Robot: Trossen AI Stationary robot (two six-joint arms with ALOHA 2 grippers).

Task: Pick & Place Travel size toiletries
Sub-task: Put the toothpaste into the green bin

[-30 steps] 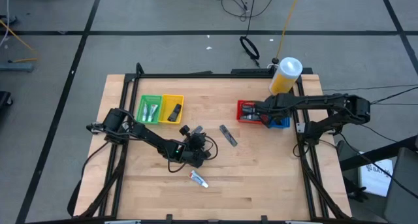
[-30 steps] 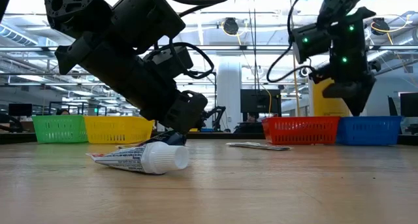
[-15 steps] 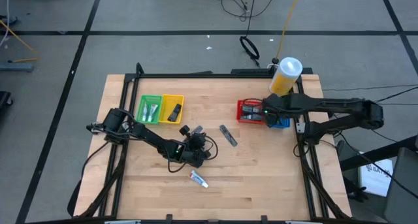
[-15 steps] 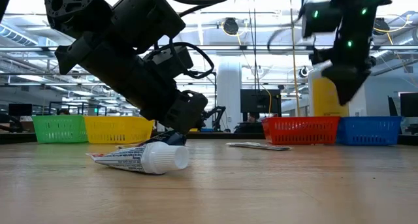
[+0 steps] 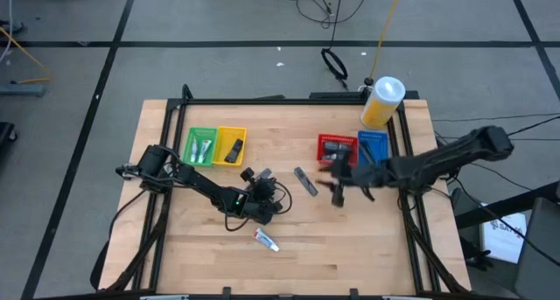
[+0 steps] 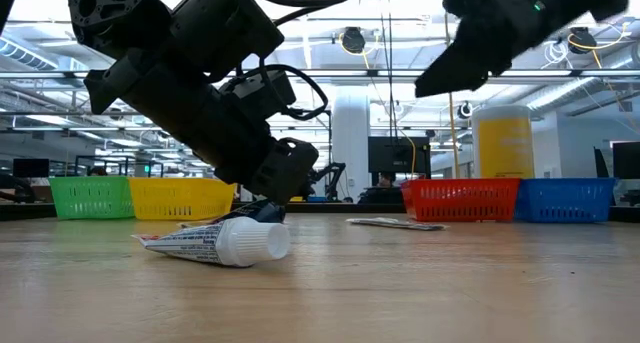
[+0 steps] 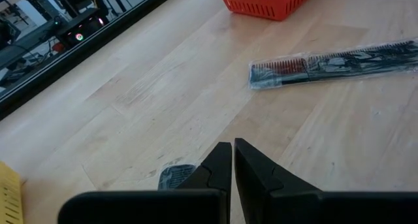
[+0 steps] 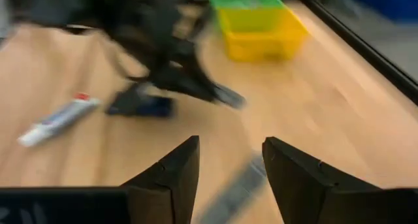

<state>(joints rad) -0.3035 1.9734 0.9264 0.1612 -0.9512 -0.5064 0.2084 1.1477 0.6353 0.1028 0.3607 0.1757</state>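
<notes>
My left gripper (image 5: 262, 198) is shut and sits low over the table's middle, also seen in the left wrist view (image 7: 233, 152). A small dark item (image 7: 175, 177) lies right by its fingertips, partly hidden by one finger. A silver-grey sachet (image 5: 305, 181) lies flat on the wood, ahead of the left gripper (image 7: 333, 64). A white tube (image 5: 267, 240) with red-blue marks lies on its side toward the near edge (image 6: 215, 243). My right gripper (image 5: 337, 184) is open and hovers just right of the sachet; its fingers stand above the sachet (image 8: 235, 185). My left gripper points slanting down with shut fingers next to the small dark item (image 6: 262, 211). One finger hides the place where they meet, so I cannot tell whether it touches.
A green basket (image 5: 201, 146) and a yellow basket (image 5: 231, 145) stand at the far left and hold a few items. A red basket (image 5: 335, 148) and a blue basket (image 5: 373, 144) stand at the far right. A big yellow jar (image 5: 382, 101) stands at the far right corner.
My right gripper has swung away from above the red and blue baskets, toward the near edge and the table's left, and now sits beside the sachet. The motion is fast and blurred.
</notes>
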